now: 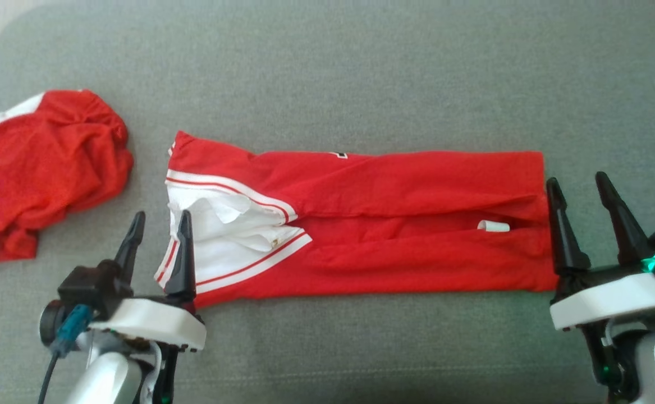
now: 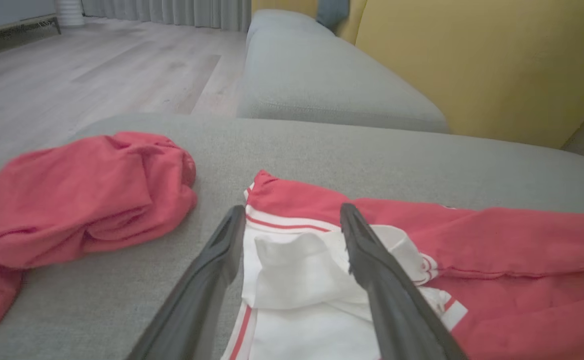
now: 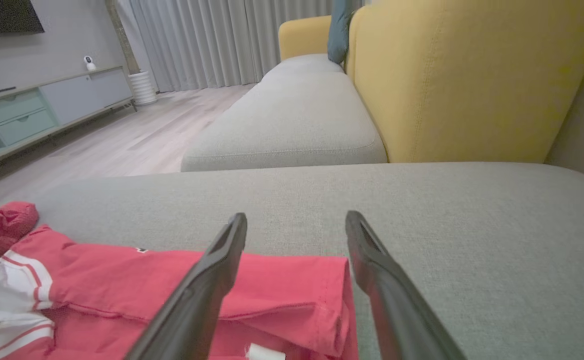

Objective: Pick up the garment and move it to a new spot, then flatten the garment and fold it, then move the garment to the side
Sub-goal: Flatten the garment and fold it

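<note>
So the left hand (image 1: 162, 217) is hovering wide open over the white end of the folded garment (image 1: 394, 185), and the right hand (image 1: 577, 180) is gaping empty at its hem.

red-and-white garment (image 1: 372, 219) lies folded lengthwise on the grey cushion (image 1: 361, 67).

Ahead of my dark left pincer (image 1: 162, 219): garment (image 1: 394, 185) red, end white with red stripes. Leftward, cloth (image 1: 46, 163) red with a white patch; cushion (image 1: 361, 73) grey.

Long, tapered matte-black fingers (image 1: 183, 261) top glossy white wrist shells (image 1: 147, 328). Behind the left gripper (image 1: 162, 215), a teal plug (image 1: 72, 332) trails a black cable (image 1: 46, 381); a green light (image 1: 651, 262) marks the base of the right gripper (image 1: 576, 178).
</note>
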